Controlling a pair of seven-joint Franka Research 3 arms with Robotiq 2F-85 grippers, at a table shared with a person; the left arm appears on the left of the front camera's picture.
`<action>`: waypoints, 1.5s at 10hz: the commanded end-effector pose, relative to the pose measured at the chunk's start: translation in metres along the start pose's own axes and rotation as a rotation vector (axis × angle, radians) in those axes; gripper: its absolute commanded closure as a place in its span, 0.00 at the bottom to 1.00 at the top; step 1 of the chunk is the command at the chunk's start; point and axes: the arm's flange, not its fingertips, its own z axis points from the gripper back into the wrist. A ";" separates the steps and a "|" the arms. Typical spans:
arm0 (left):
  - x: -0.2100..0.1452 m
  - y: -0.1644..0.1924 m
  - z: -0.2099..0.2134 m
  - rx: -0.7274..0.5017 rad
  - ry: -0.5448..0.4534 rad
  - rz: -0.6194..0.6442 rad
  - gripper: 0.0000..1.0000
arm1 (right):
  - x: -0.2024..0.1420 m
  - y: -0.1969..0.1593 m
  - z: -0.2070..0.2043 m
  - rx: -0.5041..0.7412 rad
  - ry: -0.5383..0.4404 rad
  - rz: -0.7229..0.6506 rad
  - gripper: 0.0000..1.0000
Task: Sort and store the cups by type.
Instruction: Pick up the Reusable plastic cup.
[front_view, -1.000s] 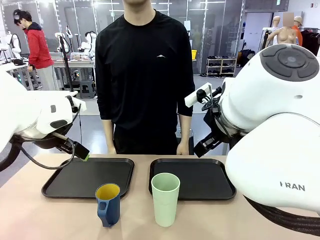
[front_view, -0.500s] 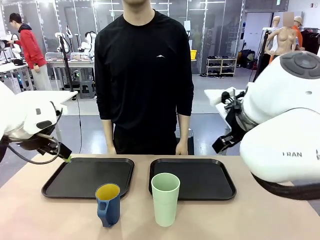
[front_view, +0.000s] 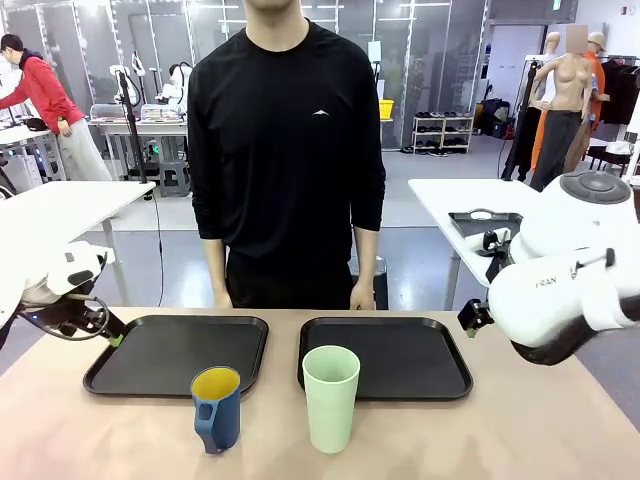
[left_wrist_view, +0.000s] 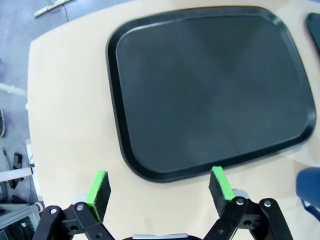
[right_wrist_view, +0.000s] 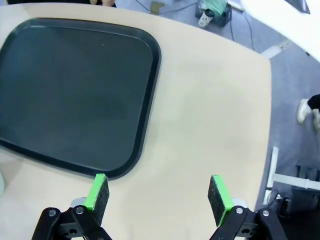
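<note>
Beside the blue, yellow-lined mug (front_view: 216, 408) stands a taller mint tumbler (front_view: 331, 398).

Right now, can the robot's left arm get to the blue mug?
Probably yes. The left gripper is open near the table's left edge, and only bare table and a flat black tray lie between it and the blue mug.

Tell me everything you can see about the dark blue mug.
The dark blue mug looks like plastic, with a yellow inside and a handle turned toward the camera. It stands upright on the tan table, just in front of the left black tray, apart from the green tumbler. Nothing grips it.
</note>
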 end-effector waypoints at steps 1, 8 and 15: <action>0.014 0.004 -0.001 -0.001 -0.020 -0.010 0.00 | 0.013 0.002 -0.005 0.030 -0.001 -0.043 0.00; 0.015 0.002 0.000 0.003 -0.013 -0.001 0.00 | 0.017 0.000 -0.006 0.022 0.004 -0.036 0.00; 0.015 0.002 0.000 0.003 -0.013 -0.001 0.00 | 0.017 0.000 -0.006 0.022 0.004 -0.036 0.00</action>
